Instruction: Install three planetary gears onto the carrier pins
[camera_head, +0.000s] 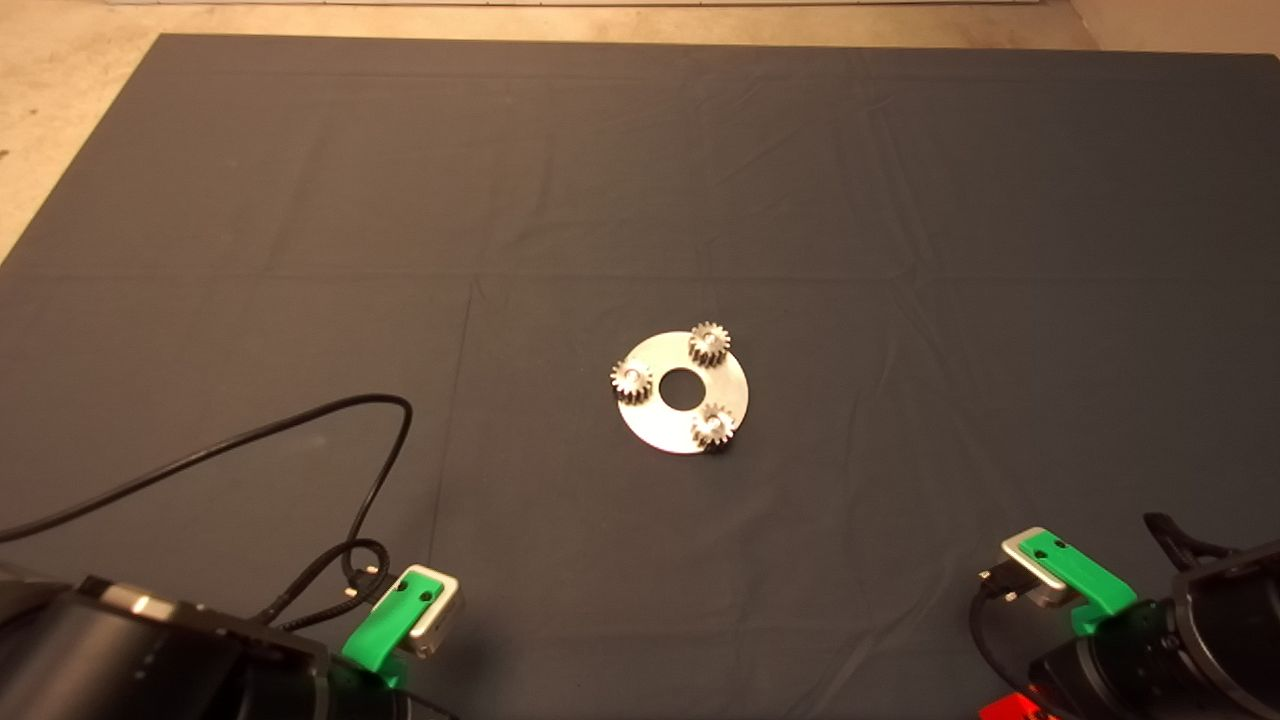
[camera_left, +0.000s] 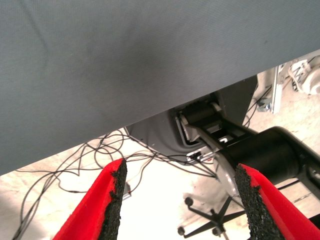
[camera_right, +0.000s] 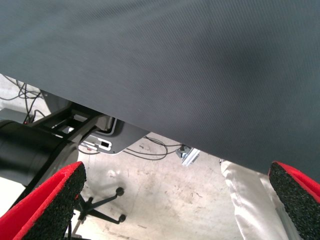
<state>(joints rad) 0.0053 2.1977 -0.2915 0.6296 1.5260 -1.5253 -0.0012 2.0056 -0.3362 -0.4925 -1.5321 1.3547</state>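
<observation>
A flat round shiny metal disc (camera_head: 655, 418) with a central hole lies at the middle of the dark mat. Three small silver-grey planetary gears sit on it, one at the far side (camera_head: 708, 344), one at the left (camera_head: 631, 379), one at the near right (camera_head: 713, 426). The carrier pins are hidden inside the gears' bores. My left gripper (camera_left: 180, 200) is parked at the mat's near left edge, open and empty. My right gripper (camera_right: 175, 200) is parked at the near right edge, open and empty. Both are far from the disc.
A black cable (camera_head: 300, 420) loops over the mat's near left part by the left arm. The wrist views look past the mat's edge at the floor, with cables (camera_left: 100, 150) and a chair base (camera_left: 210, 220).
</observation>
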